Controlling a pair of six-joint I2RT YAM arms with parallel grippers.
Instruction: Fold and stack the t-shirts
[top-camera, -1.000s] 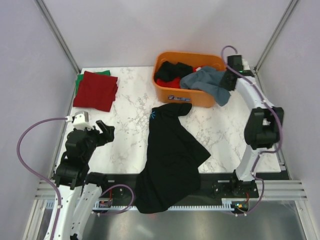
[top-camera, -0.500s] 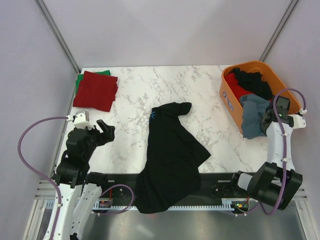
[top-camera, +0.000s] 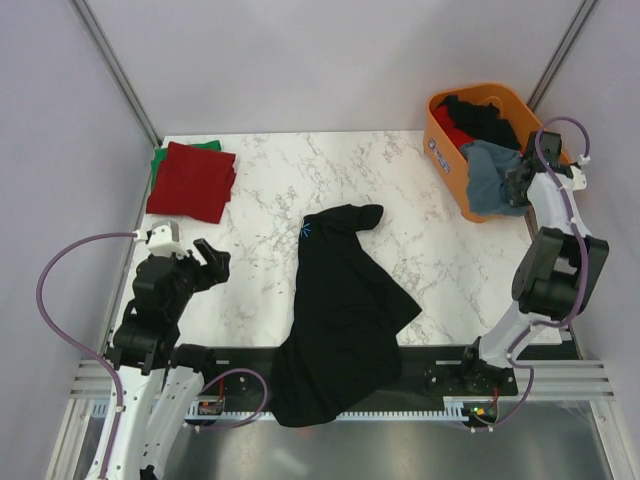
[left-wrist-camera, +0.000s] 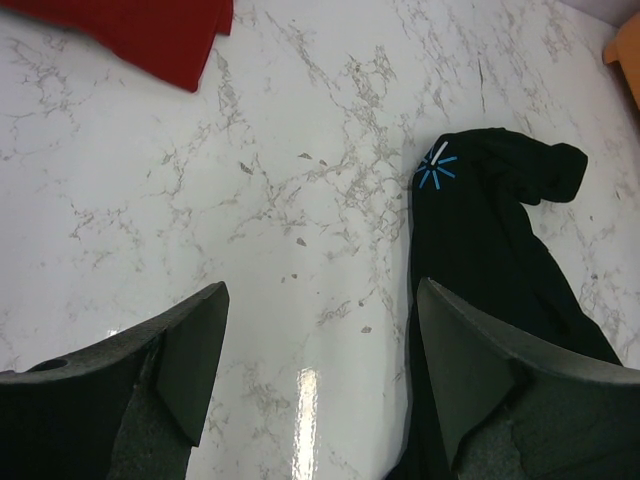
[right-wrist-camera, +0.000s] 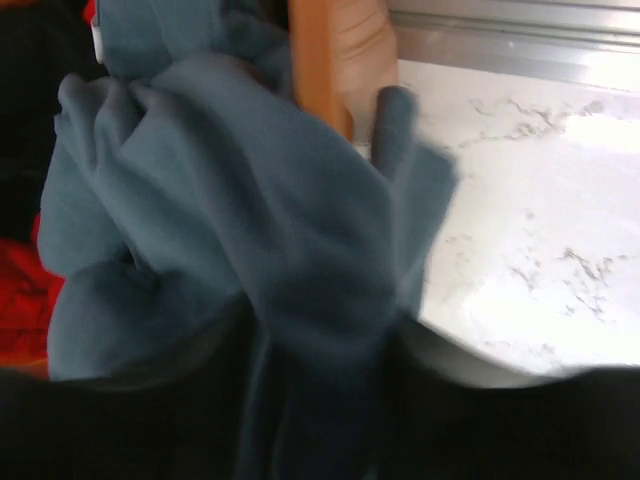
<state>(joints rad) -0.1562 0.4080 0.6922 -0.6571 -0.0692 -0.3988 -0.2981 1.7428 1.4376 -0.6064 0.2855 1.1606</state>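
A black t-shirt (top-camera: 340, 300) with a light-blue mark is lying at centre frame, its lower part hanging over the table's (top-camera: 270, 190) near edge. At lower left, the left end effector (top-camera: 212, 258) is hovering, fingers spread. At upper right, the right end effector (top-camera: 517, 184) is sitting against a grey-blue t-shirt (top-camera: 485, 180) that is draping over the orange basket (top-camera: 445, 170); blur is hiding its grip. At upper left, a dark red t-shirt (top-camera: 190, 180) is lying folded on a green t-shirt (top-camera: 157, 165).

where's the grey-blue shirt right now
Top view, far right corner of the table: the grey-blue shirt hangs over the near end of the orange basket, bunched between the right pincer's opening fingers.
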